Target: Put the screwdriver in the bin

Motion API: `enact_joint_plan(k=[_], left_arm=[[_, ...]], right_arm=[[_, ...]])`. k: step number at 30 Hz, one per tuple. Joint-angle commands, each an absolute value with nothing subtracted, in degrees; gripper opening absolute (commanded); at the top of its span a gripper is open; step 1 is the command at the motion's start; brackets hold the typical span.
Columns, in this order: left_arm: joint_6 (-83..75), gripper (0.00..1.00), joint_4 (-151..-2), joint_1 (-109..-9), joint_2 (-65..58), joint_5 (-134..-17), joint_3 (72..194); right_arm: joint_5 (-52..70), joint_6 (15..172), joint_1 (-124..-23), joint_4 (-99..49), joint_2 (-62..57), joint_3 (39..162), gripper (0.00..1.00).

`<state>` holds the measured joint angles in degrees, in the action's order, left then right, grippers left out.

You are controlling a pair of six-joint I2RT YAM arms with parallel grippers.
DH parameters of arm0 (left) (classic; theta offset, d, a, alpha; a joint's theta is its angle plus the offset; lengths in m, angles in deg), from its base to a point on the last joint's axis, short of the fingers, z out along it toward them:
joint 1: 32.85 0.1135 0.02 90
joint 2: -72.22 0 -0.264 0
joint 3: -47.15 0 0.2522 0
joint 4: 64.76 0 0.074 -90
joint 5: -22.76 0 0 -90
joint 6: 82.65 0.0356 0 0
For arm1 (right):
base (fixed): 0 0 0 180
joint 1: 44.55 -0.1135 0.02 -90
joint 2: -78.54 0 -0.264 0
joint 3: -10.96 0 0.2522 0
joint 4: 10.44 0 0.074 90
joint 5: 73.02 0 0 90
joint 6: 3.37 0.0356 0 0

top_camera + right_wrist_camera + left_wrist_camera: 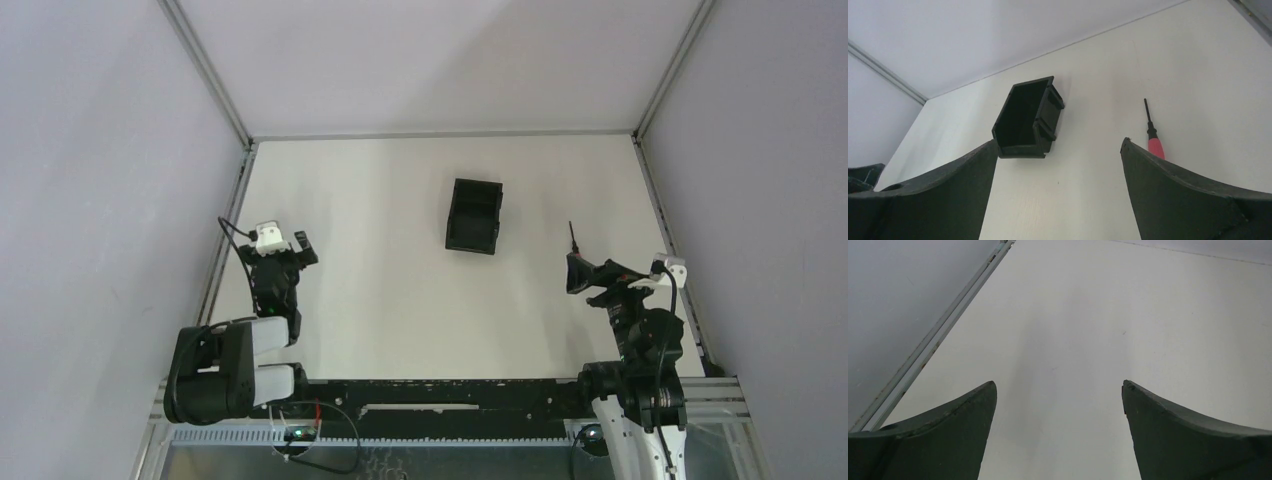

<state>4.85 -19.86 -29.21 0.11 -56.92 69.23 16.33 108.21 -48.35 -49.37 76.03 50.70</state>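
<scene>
1. The right hand (1059,145) is hanging wide open, empty.
2. The screwdriver (1154,140) is lying just ahead of its right finger; the bin (1047,116) is sitting ahead-left.
3. I'd say it needs shifting right, straddling the red handle.

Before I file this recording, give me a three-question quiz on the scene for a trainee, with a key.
1. True or false: the screwdriver lies inside the bin.
2. The right gripper is: A) shut on the screwdriver; B) open, holding nothing; C) resting inside the bin.
3. Which arm's gripper is nearer the screwdriver?

Key:
1. False. It lies on the table, to the right of the bin.
2. B.
3. The right one. The left gripper is open, over at the left side.
</scene>
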Motion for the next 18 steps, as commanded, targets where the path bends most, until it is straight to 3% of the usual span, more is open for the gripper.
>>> enact_joint_plan(k=[1,4,10,14,18], left_arm=[[5.85,1.0,-17.87,-29.54,0.13,-56.78,71.9],[5.85,1.0,-17.87,-29.47,0.13,-56.77,71.91],[5.85,1.0,-17.87,-29.48,0.12,-56.72,71.92],[5.83,1.0,-17.87,-29.51,0.14,-56.76,71.92],[5.85,1.0,-17.83,-29.51,0.07,-56.78,71.91]], right_arm=[[21.56,112.8,-48.51,-46.33,75.35,50.91,1.0],[24.28,113.88,-48.51,-43.09,74.37,51.64,1.0],[13.79,105.04,-48.51,-33.53,65.96,58.26,1.0],[14.83,100.27,-48.5,-40.59,47.71,73.29,0.99],[16.84,95.89,-48.43,-58.3,24.89,93.62,1.0]])
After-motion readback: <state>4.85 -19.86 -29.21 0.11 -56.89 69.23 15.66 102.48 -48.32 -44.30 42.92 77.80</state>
